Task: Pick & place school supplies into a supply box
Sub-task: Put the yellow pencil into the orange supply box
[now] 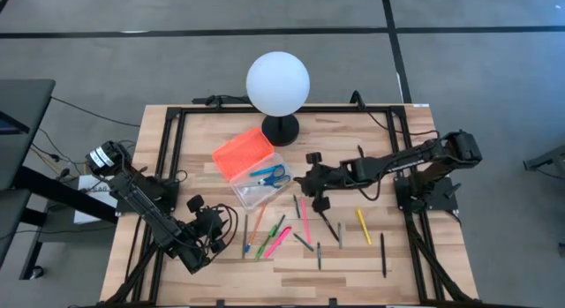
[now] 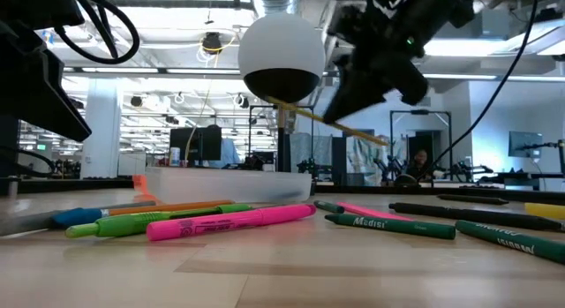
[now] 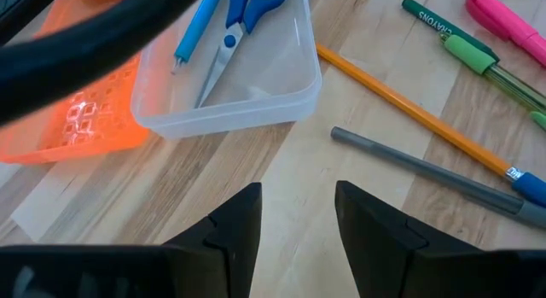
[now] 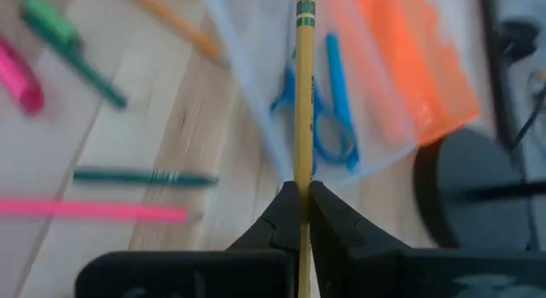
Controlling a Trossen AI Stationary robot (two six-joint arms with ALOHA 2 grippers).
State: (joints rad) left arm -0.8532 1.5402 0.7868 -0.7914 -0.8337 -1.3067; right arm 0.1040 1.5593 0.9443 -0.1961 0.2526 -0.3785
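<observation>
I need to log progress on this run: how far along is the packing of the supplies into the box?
Early. Done: blue scissors and a blue pen lie in the clear box, its orange lid open. In hand: the right gripper holds a yellow pencil above the box. Left: about a dozen pens and markers on the table; the left gripper hangs open, empty.

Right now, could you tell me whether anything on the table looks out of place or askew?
One oddity: a white globe lamp stands beside the supply box, unrelated to the sorting. Otherwise pens and markers lie scattered as expected, the orange lid is off beside the box, and the right gripper holds a yellow pencil above it.
</observation>
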